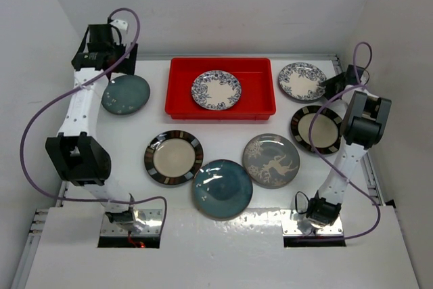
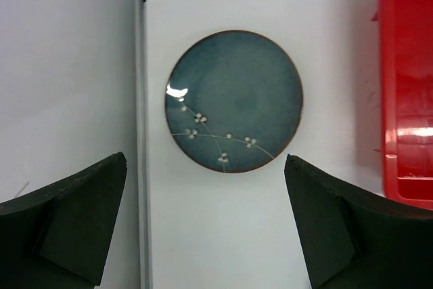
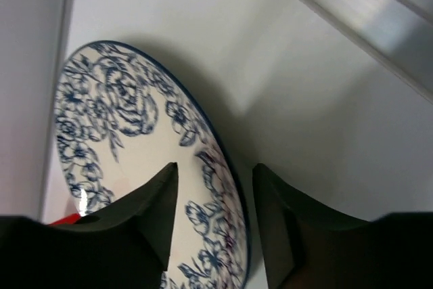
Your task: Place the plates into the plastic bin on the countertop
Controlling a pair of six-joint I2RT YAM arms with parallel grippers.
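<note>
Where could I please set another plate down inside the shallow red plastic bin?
The red plastic bin has bare floor on either side of the blue-and-white floral plate at its centre. The white countertop in front of the bin is crowded with four plates; the near strip between the arm bases is bare.

I find no writing I can read: no words, numbers, labels or brand marks. The plates point(image 1: 216, 89) carry only painted patterns, and the red bin point(image 1: 179, 89) bears nothing legible.
</note>
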